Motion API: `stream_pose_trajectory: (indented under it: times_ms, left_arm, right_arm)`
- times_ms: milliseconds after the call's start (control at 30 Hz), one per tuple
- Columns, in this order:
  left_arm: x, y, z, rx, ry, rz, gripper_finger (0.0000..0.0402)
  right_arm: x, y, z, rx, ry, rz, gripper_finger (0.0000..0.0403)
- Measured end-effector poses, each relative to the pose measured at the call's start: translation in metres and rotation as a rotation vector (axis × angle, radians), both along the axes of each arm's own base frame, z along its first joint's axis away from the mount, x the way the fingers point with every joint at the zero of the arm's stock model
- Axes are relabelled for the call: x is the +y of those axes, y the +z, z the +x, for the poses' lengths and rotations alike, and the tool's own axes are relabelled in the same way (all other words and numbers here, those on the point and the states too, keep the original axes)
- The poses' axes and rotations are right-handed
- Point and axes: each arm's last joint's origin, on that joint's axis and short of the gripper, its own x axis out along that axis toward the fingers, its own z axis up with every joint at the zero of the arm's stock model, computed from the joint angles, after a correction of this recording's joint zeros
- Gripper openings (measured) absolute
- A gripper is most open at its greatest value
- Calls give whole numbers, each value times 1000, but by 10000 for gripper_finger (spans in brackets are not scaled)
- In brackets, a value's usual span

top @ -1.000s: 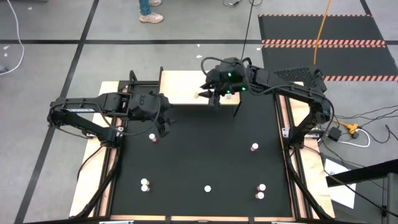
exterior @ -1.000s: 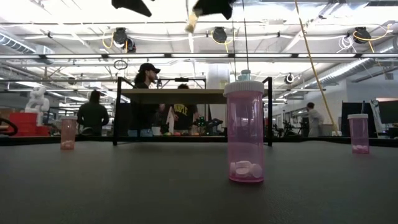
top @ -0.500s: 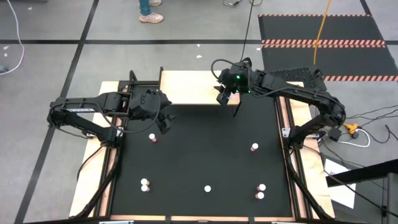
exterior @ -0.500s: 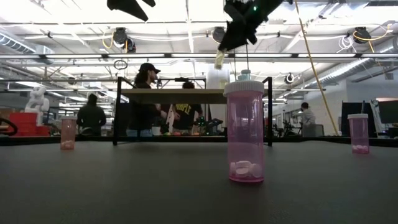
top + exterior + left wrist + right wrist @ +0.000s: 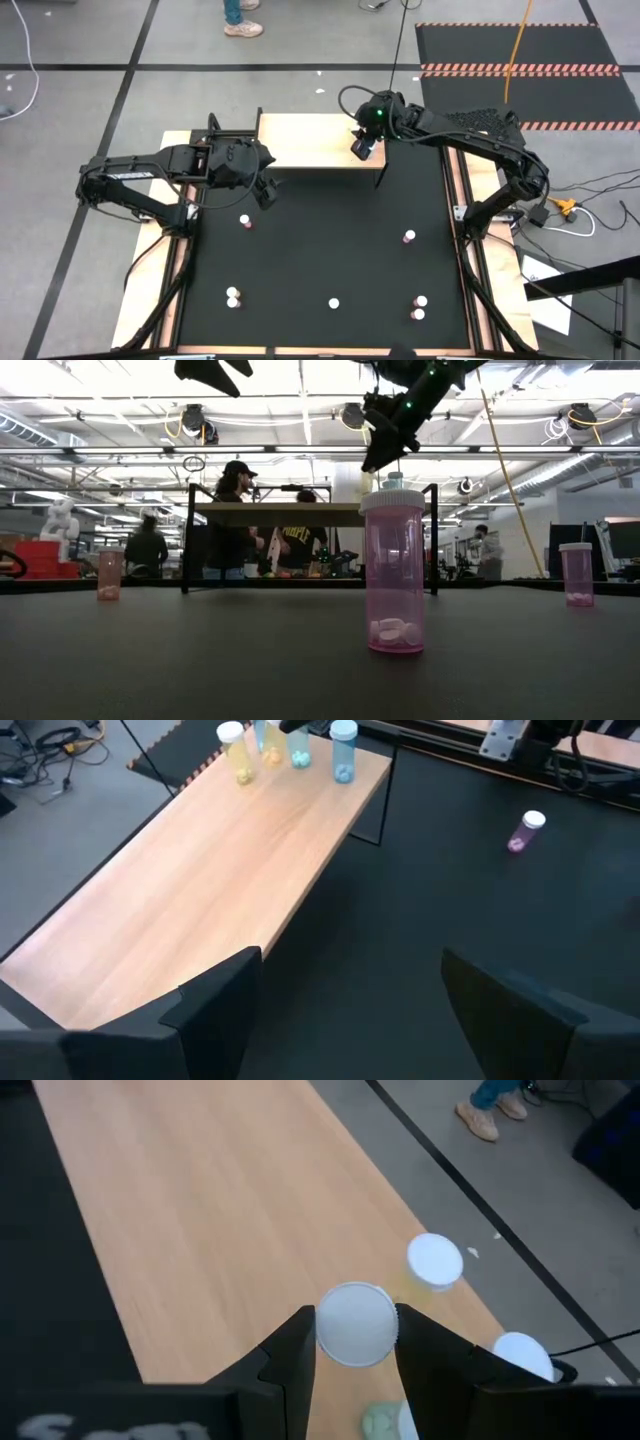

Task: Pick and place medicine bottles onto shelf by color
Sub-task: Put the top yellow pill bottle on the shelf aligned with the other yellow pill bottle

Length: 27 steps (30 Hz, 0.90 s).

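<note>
While the pink bottle [image 5: 393, 572] is standing nearest on the black mat [image 5: 330, 240] with six more pink bottles scattered about it, the left gripper [image 5: 265, 191] is hanging over the mat's left part just short of the shelf [image 5: 300, 140], fingers [image 5: 215, 995] spread wide and gripping nothing. Farther back, the right gripper [image 5: 352, 1342] is hovering over the shelf's right end — its fingers are pinching a white-capped bottle [image 5: 354, 1323] — beside a yellow bottle [image 5: 235, 750] and blue bottles [image 5: 343, 748] standing there.
</note>
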Motion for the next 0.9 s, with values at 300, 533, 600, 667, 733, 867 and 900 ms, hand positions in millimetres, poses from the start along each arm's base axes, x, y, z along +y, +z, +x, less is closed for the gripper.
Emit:
stream_pose_trajectory:
  times_ms: [300, 533, 600, 667, 733, 867, 900]
  left_arm:
    - [8, 0, -1, 6, 21, 9, 310]
    - [11, 0, -1, 8, 18, 1, 310]
    - [11, 0, -1, 7, 17, 1, 310]
    - [11, 0, 0, 7, 13, 7, 310]
    - [13, 0, -1, 8, 14, 11, 310]
    - [15, 0, -1, 2, 29, 3, 310]
    - [15, 0, -1, 0, 33, -1, 310]
  right_arm:
    - [-1, -5, 5, -7, 41, 36, 118]
    - [-3, -3, 4, -8, 27, 50, 119]
    - [-4, -1, 3, 1, 28, 49, 119]
    - [-8, 8, 10, -10, 45, 41, 119]
    - [-11, 18, 16, -6, 56, 55, 119]
    - [-19, 26, 28, 85, 72, 90, 119]
    - [-19, 24, 30, 120, 73, 112, 119]
